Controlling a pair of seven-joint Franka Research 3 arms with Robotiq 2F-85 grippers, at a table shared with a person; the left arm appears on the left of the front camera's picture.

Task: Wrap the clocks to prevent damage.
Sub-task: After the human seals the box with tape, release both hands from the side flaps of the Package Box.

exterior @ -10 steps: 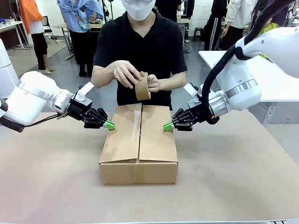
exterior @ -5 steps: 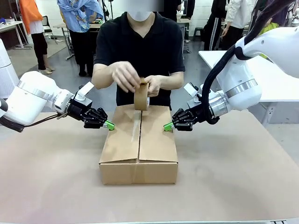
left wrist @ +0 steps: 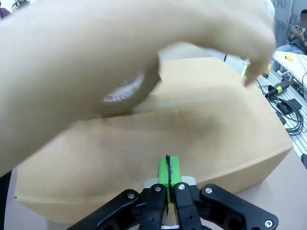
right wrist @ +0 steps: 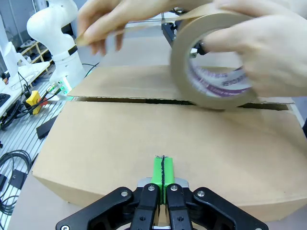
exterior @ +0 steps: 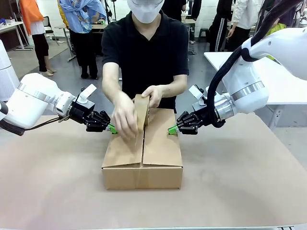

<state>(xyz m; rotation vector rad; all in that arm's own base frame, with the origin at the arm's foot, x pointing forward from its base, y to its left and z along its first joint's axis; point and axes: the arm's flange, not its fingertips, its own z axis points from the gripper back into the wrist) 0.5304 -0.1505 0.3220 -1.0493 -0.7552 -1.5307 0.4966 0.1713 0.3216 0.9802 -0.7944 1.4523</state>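
A closed cardboard box (exterior: 142, 153) sits mid-table; the clocks are hidden. My left gripper (exterior: 112, 128) is shut, its green tips resting on the box's left flap (left wrist: 216, 139). On the opposite side my right gripper (exterior: 171, 129), also shut, touches the right flap (right wrist: 120, 143). The person holds a brown tape roll (exterior: 141, 111) upright on the far end of the centre seam. One hand (exterior: 123, 122) draws a tape strip (right wrist: 144, 26) out over the seam, and the other hand (exterior: 154, 95) steadies the roll. The shut tips appear in both wrist views (left wrist: 168, 170) (right wrist: 163, 168).
The brown table top (exterior: 240, 182) lies bare around the box. A white table (exterior: 283, 81) stands at the back right, and other people stand far behind. Cables (right wrist: 12, 167) lie beside the table in the right wrist view.
The person has brought the tape roll down from chest height onto the far end of the box top and reached a hand forward over the seam. Both grippers have stayed in place.
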